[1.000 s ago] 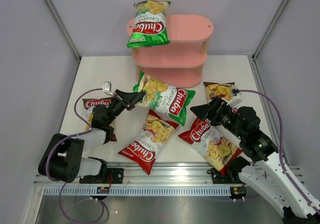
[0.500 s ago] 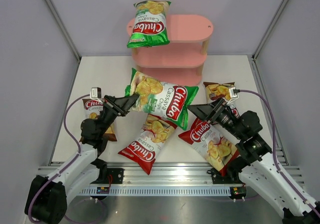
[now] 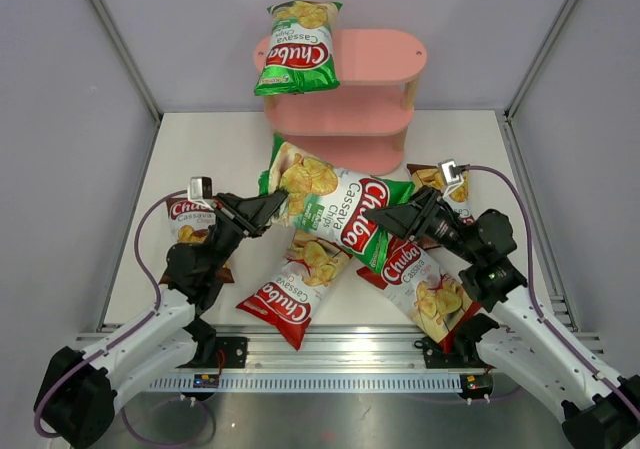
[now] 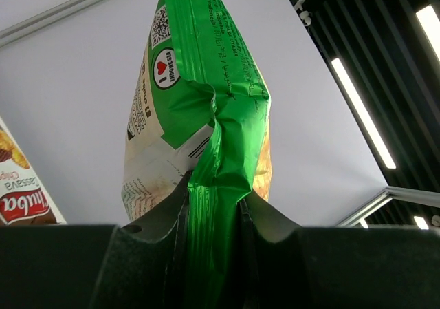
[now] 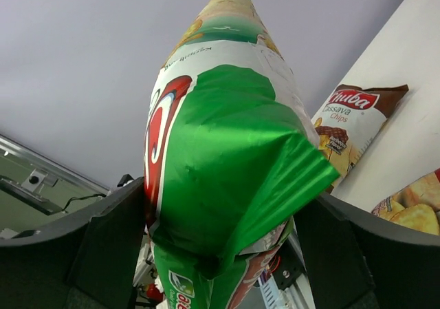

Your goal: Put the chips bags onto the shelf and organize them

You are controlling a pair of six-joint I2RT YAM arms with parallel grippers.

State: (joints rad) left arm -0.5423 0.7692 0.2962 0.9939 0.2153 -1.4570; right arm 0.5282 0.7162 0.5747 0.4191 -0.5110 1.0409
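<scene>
A green Chuba Cassava Chips bag is held up above the white bench, stretched lengthwise between the two arms and close in front of the lowest board of the pink three-tier shelf. Its printed face is turned upward in the overhead view.

The left fingers are clenched on the crimped seam at the bag's left end. In the left wrist view the green foil is seen pinched and creased between them, with the bag rising from the grip.

The right fingers are spread wide, one on each side of the bag's other end. In the right wrist view the folded green corner fills the gap between them. It cannot be told whether the foil is pressed by them or only flanked.

A second green bag is seen on the left end of the shelf's top board, its lower part hanging over the front edge. The right part of that board is bare.

Four more bags are laid on the bench. One red bag is partly covered by the lifted bag, and another red bag lies under the right arm. A dark brown bag lies at the left beneath the left arm, and another dark brown bag at the right, near the shelf's right end.
</scene>
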